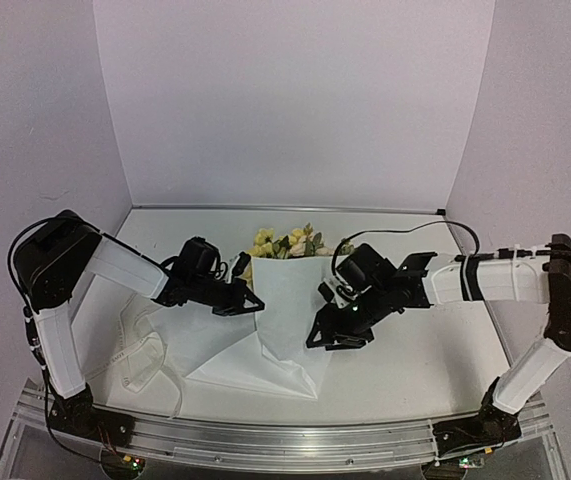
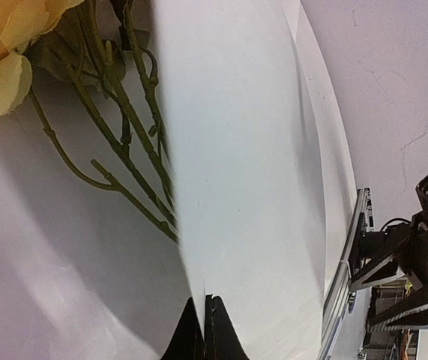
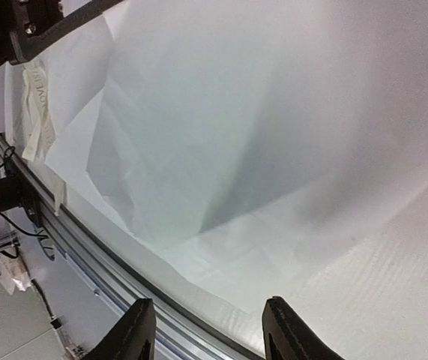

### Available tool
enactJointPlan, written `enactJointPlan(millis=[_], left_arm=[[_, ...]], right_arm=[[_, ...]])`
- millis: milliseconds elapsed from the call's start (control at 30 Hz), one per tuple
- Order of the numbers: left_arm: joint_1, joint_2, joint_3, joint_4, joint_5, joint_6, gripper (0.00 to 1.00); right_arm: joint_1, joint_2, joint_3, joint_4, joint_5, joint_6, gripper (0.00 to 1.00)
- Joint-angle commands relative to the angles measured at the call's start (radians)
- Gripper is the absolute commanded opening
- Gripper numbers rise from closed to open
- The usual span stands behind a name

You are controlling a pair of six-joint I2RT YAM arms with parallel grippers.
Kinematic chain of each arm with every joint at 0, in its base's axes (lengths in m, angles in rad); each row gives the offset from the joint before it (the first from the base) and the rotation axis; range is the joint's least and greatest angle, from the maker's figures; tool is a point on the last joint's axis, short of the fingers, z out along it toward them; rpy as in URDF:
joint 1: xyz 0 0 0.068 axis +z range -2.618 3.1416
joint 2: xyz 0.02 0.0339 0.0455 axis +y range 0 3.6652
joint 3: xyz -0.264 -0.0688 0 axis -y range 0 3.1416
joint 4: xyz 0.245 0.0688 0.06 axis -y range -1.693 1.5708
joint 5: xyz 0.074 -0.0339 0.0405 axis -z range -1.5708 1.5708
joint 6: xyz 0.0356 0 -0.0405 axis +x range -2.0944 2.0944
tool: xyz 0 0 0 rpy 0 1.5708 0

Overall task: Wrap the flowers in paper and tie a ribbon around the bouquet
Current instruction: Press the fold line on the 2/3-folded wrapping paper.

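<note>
We have the paper [image 1: 287,318] partly folded over the flowers [image 1: 283,243], left hand [image 2: 206,330] pinching its edge, right hand [image 3: 210,330] open and empty, the ribbon [image 1: 137,360] not yet tied.

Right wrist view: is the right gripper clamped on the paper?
No, the right gripper is open with nothing pinched in it; the paper lies ahead of it.
</note>
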Motion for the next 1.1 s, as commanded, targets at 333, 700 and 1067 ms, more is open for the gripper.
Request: enactJointPlan(millis=[333, 700, 1067], left_arm=[[-0.001, -0.146, -0.08, -0.037, -0.144, -0.022, 0.0], [-0.004, -0.118, -0.095, -0.072, -0.244, -0.058, 0.0], [-0.01, -0.139, -0.159, -0.003, -0.292, -0.118, 0.0]], right_arm=[[-0.003, 0.125, 0.099, -0.079, 0.163, 0.006, 0.28], [-0.011, 0.225, 0.075, -0.042, 0.185, -0.012, 0.45], [-0.094, 0.165, 0.037, -0.02, 0.14, 0.009, 0.18]])
